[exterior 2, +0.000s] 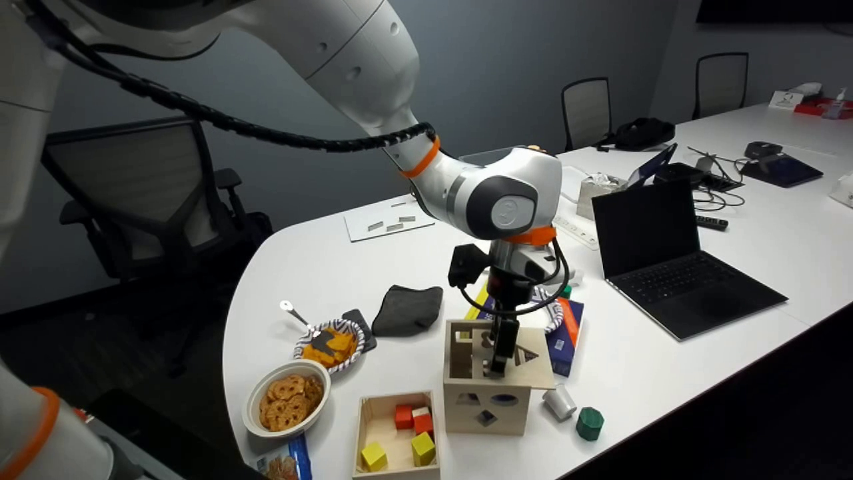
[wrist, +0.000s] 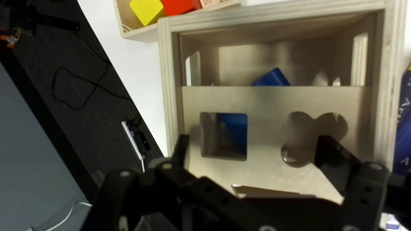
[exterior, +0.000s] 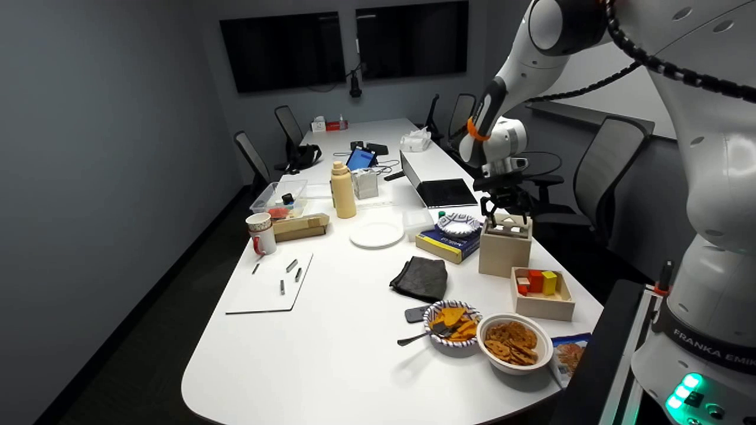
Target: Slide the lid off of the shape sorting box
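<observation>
End effector (wrist: 252, 146) points down over lid (wrist: 263, 102), fingers (wrist: 181, 149) apart.

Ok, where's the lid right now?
In an exterior view, the lid sits under the gripper, partway off the top of the box, overhanging on the right, toward the book.

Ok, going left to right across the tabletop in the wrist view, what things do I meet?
Yellow block → red block → pale lettered block, all in the low tray → blue piece inside the shape sorting box, visible past the edge of the lid → blue book.
</observation>
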`<state>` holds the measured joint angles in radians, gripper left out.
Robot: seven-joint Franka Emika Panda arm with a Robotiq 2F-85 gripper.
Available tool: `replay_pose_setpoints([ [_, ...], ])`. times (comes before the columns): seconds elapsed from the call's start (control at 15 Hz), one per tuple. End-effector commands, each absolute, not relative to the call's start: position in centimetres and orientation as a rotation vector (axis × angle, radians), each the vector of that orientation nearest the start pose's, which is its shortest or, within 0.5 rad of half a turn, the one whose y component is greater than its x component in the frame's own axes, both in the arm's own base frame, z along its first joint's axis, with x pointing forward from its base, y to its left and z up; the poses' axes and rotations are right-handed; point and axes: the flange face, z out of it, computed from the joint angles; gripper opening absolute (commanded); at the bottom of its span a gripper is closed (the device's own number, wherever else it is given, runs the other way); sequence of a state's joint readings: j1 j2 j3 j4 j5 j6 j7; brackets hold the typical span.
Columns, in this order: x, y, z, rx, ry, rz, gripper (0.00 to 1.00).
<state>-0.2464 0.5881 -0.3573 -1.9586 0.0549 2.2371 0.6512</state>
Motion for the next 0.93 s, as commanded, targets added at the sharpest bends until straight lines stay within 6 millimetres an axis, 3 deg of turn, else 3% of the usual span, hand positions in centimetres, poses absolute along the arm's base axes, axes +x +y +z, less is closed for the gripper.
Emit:
replay_pose_setpoints([
  [0.0, 48.7, -33.7, 17.1, -2.677, 1.936, 0.470, 1.00],
  [0.87, 49.8, -33.9, 16.5, -2.766, 1.907, 0.458, 1.00],
])
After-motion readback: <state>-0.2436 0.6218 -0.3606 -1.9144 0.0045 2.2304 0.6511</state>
